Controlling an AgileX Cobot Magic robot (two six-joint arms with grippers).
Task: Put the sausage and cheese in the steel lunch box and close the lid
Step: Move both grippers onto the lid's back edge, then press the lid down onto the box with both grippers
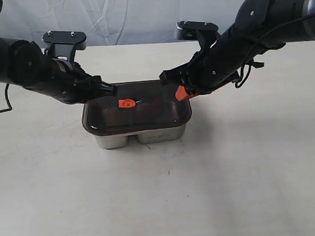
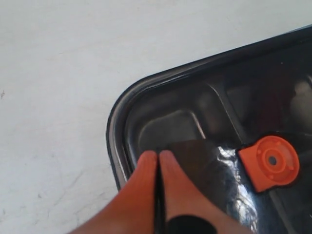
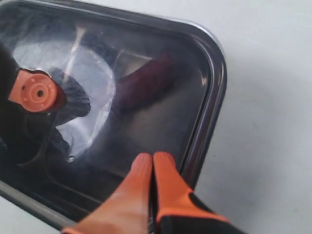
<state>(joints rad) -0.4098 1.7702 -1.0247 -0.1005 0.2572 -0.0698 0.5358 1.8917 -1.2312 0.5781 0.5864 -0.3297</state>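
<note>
**Operator:** Status report?

**Arm:** The lid (image 1: 138, 111) is lying on the steel lunch box (image 1: 140, 136), which is sitting mid-surface (image 1: 231, 172). The sausage (image 3: 146, 83) is showing as a dark red shape through the smoky lid, in one compartment. The cheese is not showing, so I cannot confirm it.

**Operator:** Jaws?

**Arm:** Both pairs are closed tip to tip and gripping nothing. My left jaws are resting at the lid's left end and my right jaws at its right end, with the orange tab (image 1: 127, 103) between them. Remaining, I judge: pressing the rim fully home.
</note>
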